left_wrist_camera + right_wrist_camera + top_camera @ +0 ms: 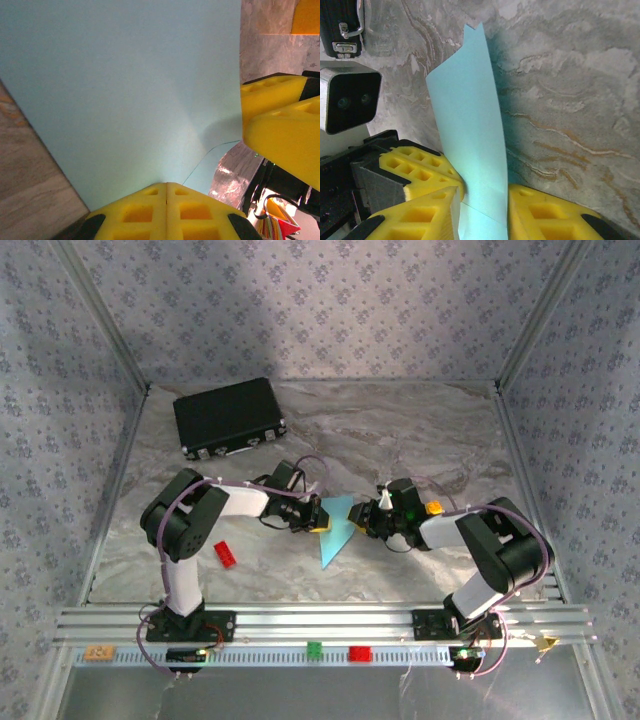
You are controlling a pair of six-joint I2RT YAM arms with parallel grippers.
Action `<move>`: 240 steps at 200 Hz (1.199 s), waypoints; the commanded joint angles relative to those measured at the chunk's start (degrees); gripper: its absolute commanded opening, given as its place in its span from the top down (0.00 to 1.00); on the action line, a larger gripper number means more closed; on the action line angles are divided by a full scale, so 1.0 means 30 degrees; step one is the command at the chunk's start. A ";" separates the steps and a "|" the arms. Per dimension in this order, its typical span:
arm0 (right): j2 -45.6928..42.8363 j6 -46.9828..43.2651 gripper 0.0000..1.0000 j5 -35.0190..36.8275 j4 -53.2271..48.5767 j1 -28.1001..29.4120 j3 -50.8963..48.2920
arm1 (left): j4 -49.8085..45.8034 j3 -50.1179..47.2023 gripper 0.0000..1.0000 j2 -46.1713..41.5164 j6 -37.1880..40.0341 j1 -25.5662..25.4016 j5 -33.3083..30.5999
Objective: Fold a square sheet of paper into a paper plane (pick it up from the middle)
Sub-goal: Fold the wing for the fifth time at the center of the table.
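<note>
The left claw (318, 517) pinches the blue paper sheet (335, 537), and the right claw straddles it. It looks mid-fold; next, the edges must meet.

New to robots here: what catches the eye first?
The light-blue paper, folded to a point, stands out in the middle of the table. The left pincer is clamped shut on it, and the right pincer straddles it. A black case lies at the back left.
</note>
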 commanded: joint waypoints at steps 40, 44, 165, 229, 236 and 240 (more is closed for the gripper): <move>0.0145 -0.1663 0.77 -0.0973 -0.1117 -0.0235 0.0647 | 0.0118 -0.0186 1.00 0.0315 -0.0079 0.0218 0.0625; 0.0227 -0.1748 0.78 -0.1122 -0.1156 -0.0246 0.0704 | 0.0145 -0.0189 1.00 0.0368 -0.0073 0.0242 0.0691; -0.1592 -0.0172 0.94 -0.0559 -0.0962 -0.0539 -0.0789 | -0.1011 0.0342 0.91 -0.1048 0.0626 0.0336 -0.0780; -0.2942 0.0138 0.91 -0.0300 -0.1537 -0.0225 -0.1113 | -0.1355 0.0927 0.95 0.0289 0.0833 0.0094 -0.0696; -0.2941 0.0116 0.90 -0.0304 -0.1475 -0.0218 -0.1117 | -0.1289 0.0846 0.96 0.0333 0.0825 0.0093 -0.0711; -0.2906 0.0084 0.90 -0.0335 -0.1432 -0.0214 -0.1098 | -0.1306 0.0824 0.97 0.0369 0.0824 0.0079 -0.0700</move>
